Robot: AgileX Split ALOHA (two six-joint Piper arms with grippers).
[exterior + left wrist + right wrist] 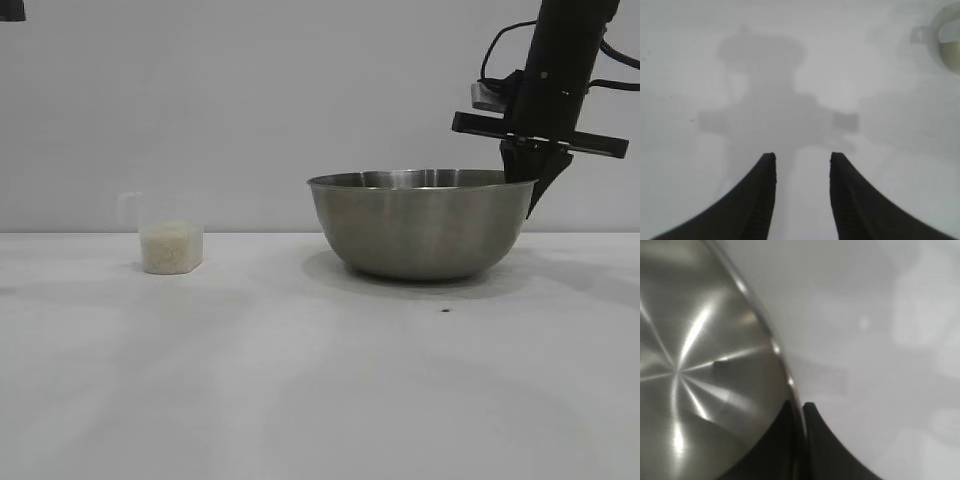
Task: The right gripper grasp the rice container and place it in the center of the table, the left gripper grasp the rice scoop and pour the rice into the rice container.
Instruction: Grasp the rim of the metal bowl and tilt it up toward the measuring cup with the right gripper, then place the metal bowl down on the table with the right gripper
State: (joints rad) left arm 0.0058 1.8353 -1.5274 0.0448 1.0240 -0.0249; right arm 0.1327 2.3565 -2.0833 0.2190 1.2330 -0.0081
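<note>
White table (300,400), plain grey wall behind | steel rice container (420,225) sitting right of centre | right end effector (528,185) pinched tight on its thin rim, one finger inside, one outside | rice scoop (170,240) with rice (170,250) off to the left, untouched | left end effector (802,165) hanging over bare table, fingers apart, gripping nothing

A plain, unmarked grey wall (250,100) runs behind the work surface, meeting it in a straight level line. Lighting is soft and even, casting faint diffuse shadows. A small dark speck (445,310) lies on the surface.
</note>
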